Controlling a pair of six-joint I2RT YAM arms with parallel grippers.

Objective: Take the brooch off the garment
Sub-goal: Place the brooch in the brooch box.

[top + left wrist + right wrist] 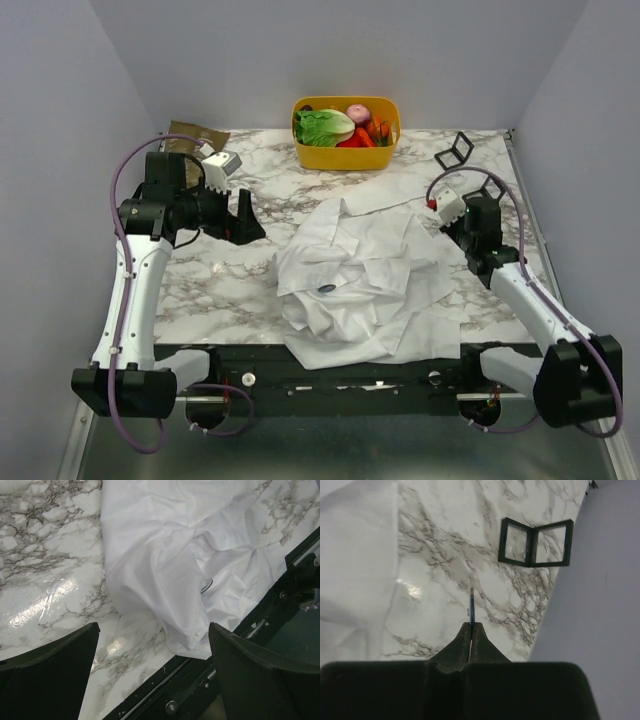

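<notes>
My right pincer [471, 626] is clamped tight on a thin blue sliver [471, 605], seen edge-on. I judge it to be the brooch or a piece of it, held above the marble-patterned bench [440, 555] near the open black hinged case [535, 542]. A small dark oval [327, 289] sits on the large white wrinkled collared shirt [365, 280] mid-bench, so I can't call it finished. My left pincer [245, 215] gapes wide, empty, beside the shirt.

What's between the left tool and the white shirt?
Only bare marble table separates the left tool from the shirt, clearest in the top view.
</notes>
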